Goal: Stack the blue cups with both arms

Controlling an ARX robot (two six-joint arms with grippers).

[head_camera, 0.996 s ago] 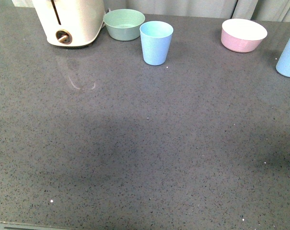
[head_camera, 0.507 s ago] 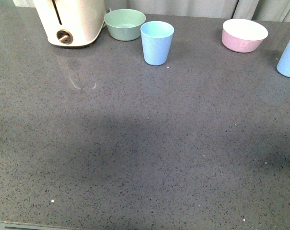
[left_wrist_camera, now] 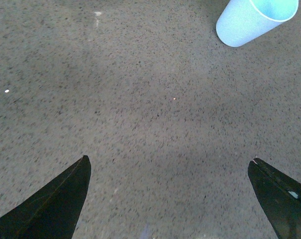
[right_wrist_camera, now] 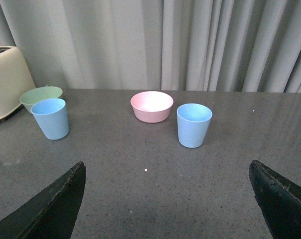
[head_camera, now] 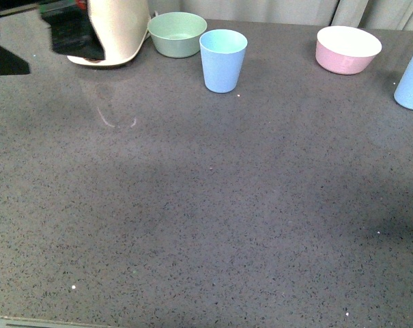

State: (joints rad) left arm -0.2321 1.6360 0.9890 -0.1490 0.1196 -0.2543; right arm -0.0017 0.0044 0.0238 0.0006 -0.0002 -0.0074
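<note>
Two pale blue cups stand upright on the grey counter. One blue cup (head_camera: pixel 223 60) is at the back middle, just right of the green bowl; it also shows in the left wrist view (left_wrist_camera: pixel 254 20) and the right wrist view (right_wrist_camera: pixel 50 118). The second blue cup (head_camera: pixel 412 78) is cut off by the right edge of the front view and shows whole in the right wrist view (right_wrist_camera: pixel 194 124). My left arm (head_camera: pixel 73 34) is a dark shape at the back left. My left gripper (left_wrist_camera: pixel 170 164) is open over bare counter, well short of the cup. My right gripper (right_wrist_camera: pixel 167 167) is open, far from both cups.
A cream toaster (head_camera: pixel 121 31) stands at the back left, partly behind the left arm. A mint-green bowl (head_camera: pixel 177 34) sits beside it and a pink bowl (head_camera: pixel 348 49) at the back right. Grey curtains (right_wrist_camera: pixel 165 45) hang behind the counter.
My left arm has come into the front view at the back left, now covering part of the toaster. The cups and bowls have not moved.
</note>
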